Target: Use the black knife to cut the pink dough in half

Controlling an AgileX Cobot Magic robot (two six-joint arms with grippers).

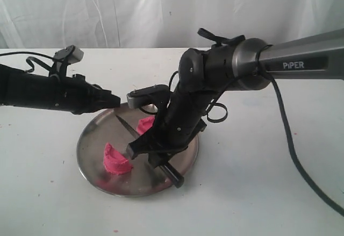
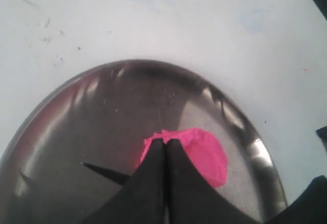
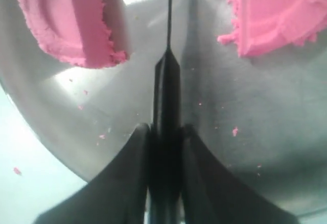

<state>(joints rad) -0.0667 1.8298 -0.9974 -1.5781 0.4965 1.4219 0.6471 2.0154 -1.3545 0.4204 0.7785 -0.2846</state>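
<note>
Two half-round pieces of bright pink soft dough are lying apart on a round shiny steel plate (image 1: 88, 139). The near piece (image 1: 115, 161) is sitting toward the front rim and the rear piece (image 1: 145, 124) further back. A slim all-black knife (image 3: 167, 96) is being held between them, its blade running up the gap. In the right wrist view it is touching neither piece.

The right gripper (image 3: 166, 132) is clamping the knife's straight handle, jaws squeezed against both sides of it.

The left gripper (image 2: 165, 142) is hovering by the plate's back-left rim, fingers pressed together with nothing between them. The tips are not touching dough.

Small pink crumbs (image 3: 235, 130) are dotting the plate. White table (image 1: 258, 193) underneath.
</note>
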